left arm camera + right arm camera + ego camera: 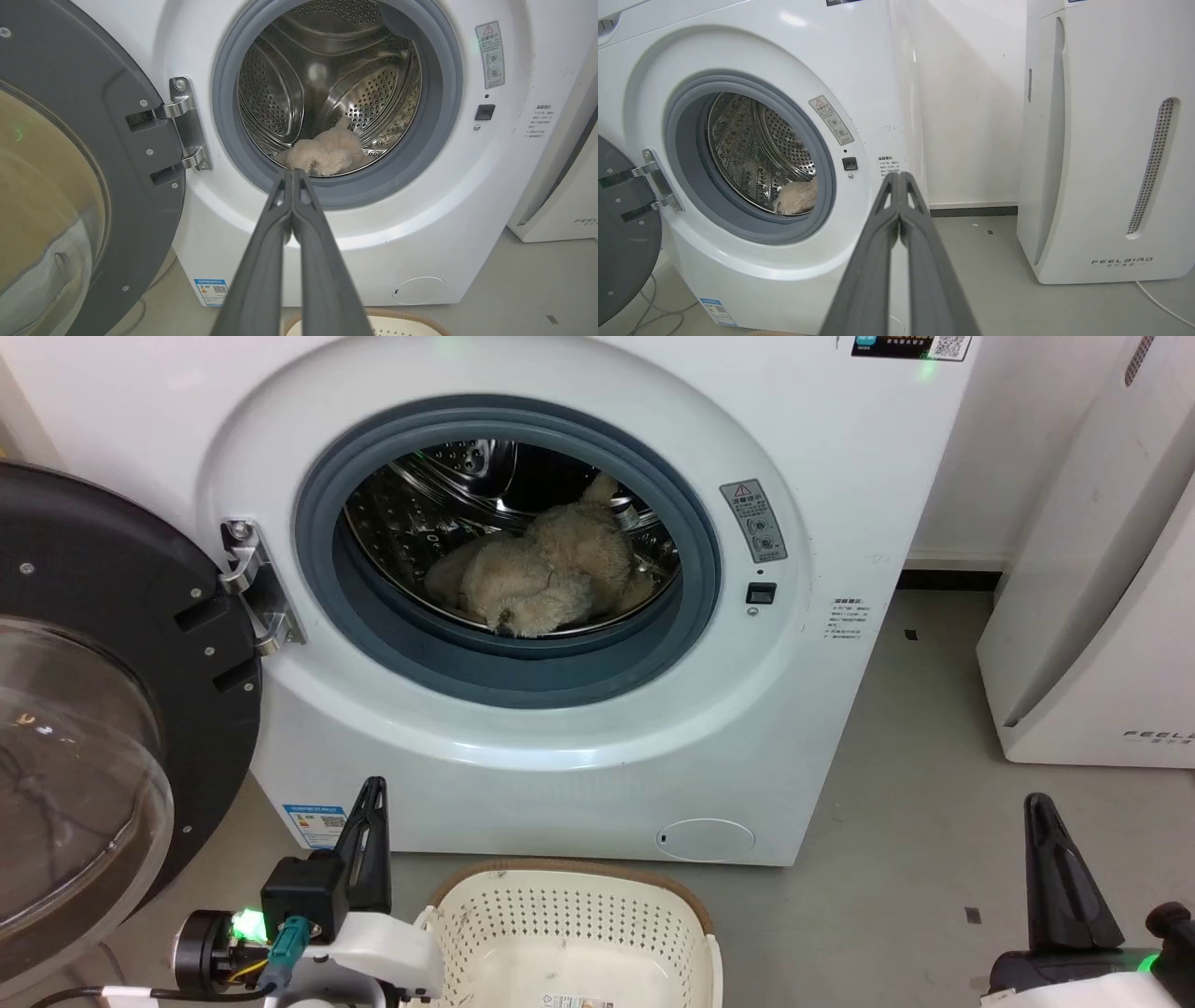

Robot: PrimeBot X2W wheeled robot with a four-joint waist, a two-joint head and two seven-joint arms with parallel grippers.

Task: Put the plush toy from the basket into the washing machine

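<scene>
The beige plush toy (546,574) lies inside the steel drum of the white washing machine (822,541), behind the grey gasket; the left wrist view has it low in the drum (327,151), and the right wrist view catches a bit of it (798,198). The cream basket (569,924) stands on the floor before the washer, with only a label sticker on its bottom. My left gripper (373,789) is shut and holds nothing, left of the basket and clear of the porthole. At the lower right, my right gripper (1038,803) is shut on nothing.
The washer's black-framed glass door (103,709) stands swung open at the left on its steel hinge (257,583). A white slanted appliance (1102,616) stands to the right of the washer. Grey floor (896,821) lies between them. Cables lie on the floor under the door (658,317).
</scene>
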